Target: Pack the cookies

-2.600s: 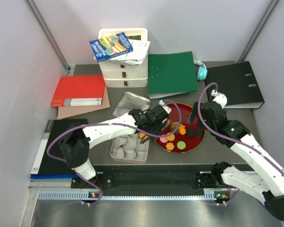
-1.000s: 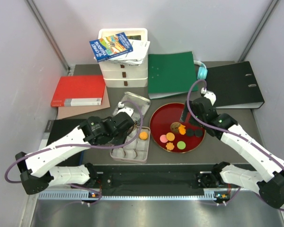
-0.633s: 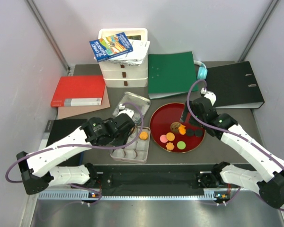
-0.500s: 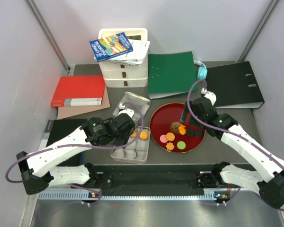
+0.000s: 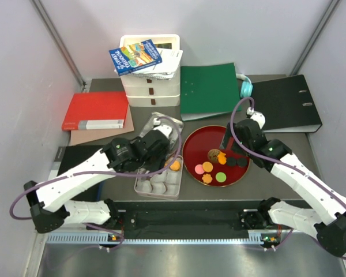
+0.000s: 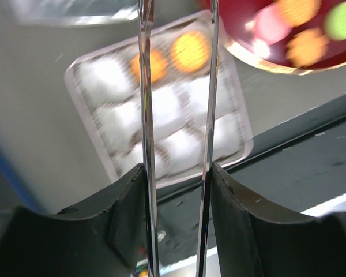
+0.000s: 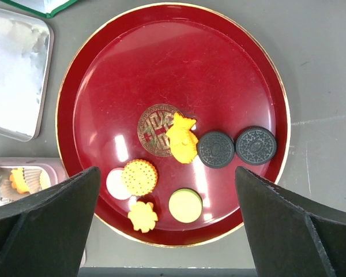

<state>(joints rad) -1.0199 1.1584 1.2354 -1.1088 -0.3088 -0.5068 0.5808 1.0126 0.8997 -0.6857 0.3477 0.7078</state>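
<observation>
Several cookies lie on the red plate (image 5: 191, 147): orange ones (image 7: 139, 177), a flower-shaped one (image 7: 142, 216), two black ones (image 7: 215, 149), a green one (image 7: 185, 205) and a pale pink one (image 7: 116, 183). Two orange cookies (image 6: 190, 51) sit in white paper cups in the far row of the tin (image 5: 143, 186). My left gripper (image 5: 168, 156) hovers over the tin's far side. Its thin metal blades (image 6: 145, 86) stand apart with nothing between them. My right gripper (image 7: 167, 231) is wide open and empty above the plate, over its far right part in the top view (image 5: 233, 141).
The tin's silver lid (image 5: 161, 124) lies behind the tin, left of the plate. A green folder (image 5: 209, 89), white drawers (image 5: 151, 86), a red folder (image 5: 95, 109) and a black binder (image 5: 288, 104) line the back. A black folder (image 5: 75, 158) lies at the left.
My left gripper came from the plate to the tin. A second orange cookie now lies in the tin. The gripper has since swung back and right. The right arm barely moved.
</observation>
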